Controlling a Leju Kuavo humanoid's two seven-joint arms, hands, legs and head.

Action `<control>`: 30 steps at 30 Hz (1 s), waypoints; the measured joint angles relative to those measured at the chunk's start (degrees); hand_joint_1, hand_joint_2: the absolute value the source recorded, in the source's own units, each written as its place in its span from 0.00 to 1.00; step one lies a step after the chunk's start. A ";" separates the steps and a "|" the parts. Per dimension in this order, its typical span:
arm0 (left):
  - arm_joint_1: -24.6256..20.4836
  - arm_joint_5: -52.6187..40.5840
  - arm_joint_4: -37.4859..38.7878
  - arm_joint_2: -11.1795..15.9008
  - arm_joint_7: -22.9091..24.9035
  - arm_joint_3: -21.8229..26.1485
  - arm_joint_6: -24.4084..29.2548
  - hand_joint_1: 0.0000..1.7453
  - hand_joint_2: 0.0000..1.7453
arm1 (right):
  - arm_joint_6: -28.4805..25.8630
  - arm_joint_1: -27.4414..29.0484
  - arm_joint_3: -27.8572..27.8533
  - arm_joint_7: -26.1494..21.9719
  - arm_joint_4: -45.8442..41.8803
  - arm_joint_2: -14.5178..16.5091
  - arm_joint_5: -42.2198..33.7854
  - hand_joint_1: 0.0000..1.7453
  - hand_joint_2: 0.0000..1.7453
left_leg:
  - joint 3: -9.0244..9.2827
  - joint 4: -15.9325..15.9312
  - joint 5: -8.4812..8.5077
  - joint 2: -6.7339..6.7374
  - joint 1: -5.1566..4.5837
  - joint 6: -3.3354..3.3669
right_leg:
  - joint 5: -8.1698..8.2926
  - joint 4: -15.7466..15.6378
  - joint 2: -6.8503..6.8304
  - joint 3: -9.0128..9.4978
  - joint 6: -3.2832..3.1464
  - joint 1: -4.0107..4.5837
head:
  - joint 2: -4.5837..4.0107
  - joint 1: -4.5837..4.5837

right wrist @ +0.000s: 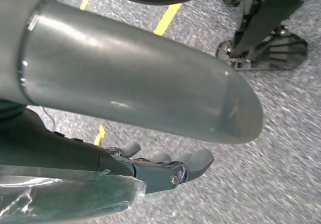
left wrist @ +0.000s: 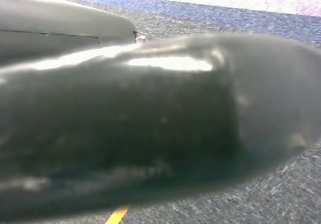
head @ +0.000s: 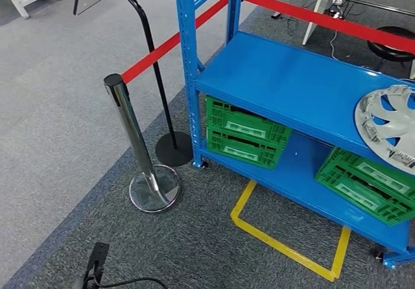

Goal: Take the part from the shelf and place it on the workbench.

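We are facing the shelf (head: pixel 294 81) off-centre; reaching for the part (head: pixel 389 124) risks missing. Right hand (right wrist: pixel 166 166) fingers (right wrist: pixel 196 161) are hanging loosely extended, holding nothing; left hand's (left wrist: pixel 159 118) we cannot tell.

A workshop or warehouse floor is showing: blue steel shelving (head: pixel 303 85) holding green crates (head: pixel 244 133), yellow floor tape (head: pixel 288 247), red barrier belt (head: pixel 161 49).
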 joint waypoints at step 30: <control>0.14 0.32 0.02 -0.12 -0.11 0.23 -0.18 0.00 0.00 | 0.18 -0.15 -0.01 -0.07 0.00 0.07 0.01 0.00 0.00 | 0.68 -0.20 -0.41 0.68 0.20 -0.50 | 0.75 -0.35 -1.06 0.07 -0.03 0.18 | -0.01 -0.04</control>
